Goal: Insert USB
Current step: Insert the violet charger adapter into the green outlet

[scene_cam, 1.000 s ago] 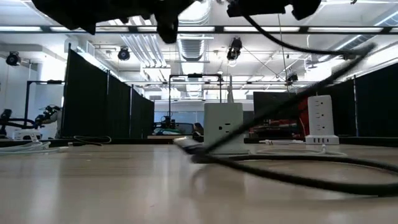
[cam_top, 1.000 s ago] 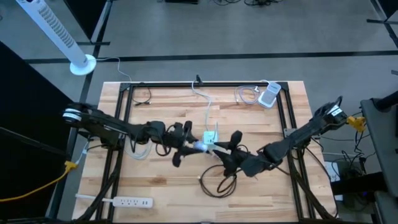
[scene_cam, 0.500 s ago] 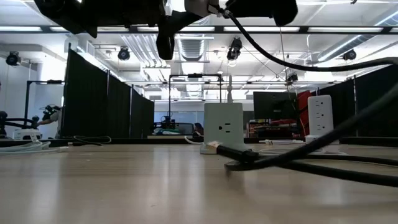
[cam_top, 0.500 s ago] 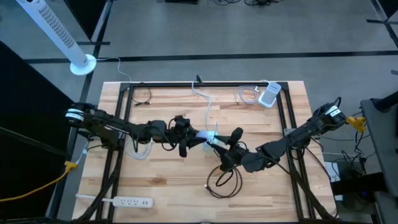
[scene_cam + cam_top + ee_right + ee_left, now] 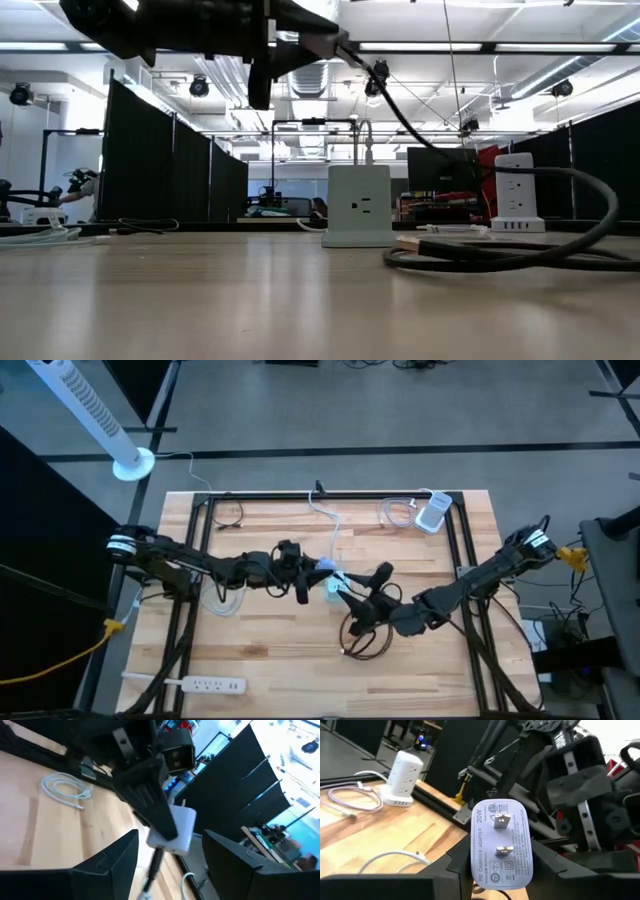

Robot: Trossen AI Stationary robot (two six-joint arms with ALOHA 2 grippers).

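My left gripper (image 5: pixel 304 574) reaches in over the table's middle and is shut on a white charger adapter (image 5: pixel 502 840), whose two prongs face the left wrist camera. A black cable (image 5: pixel 405 105) runs from the adapter (image 5: pixel 174 832) down to a loose coil (image 5: pixel 365 636) lying on the wood. My right gripper (image 5: pixel 364 600) sits just right of the adapter, above the coil. Its fingers are spread wide in the right wrist view (image 5: pixel 170 857), with the adapter and cable beyond them, and I see them touch nothing. My left gripper pinches the adapter's white body (image 5: pixel 485 875) between its two fingers (image 5: pixel 454 865), one on each long side. The fingers come level from the table's left. The adapter is lifted clear of the table, and the black cable hangs slack from its end toward the right arm.
A white outlet cube (image 5: pixel 360 205) stands on the table under the adapter, its white cord (image 5: pixel 331 525) running to the far edge. A white power tower (image 5: pixel 432 512) and a coiled pale cable (image 5: pixel 397 511) sit at the far right, another pale coil (image 5: pixel 226 598) under the left arm, a power strip (image 5: pixel 205 683) near left.
My left gripper has carried the adapter toward the table's far edge. The black cable has been dragged with it: its coil has slid along the table toward the far side and drawn together under the right gripper.
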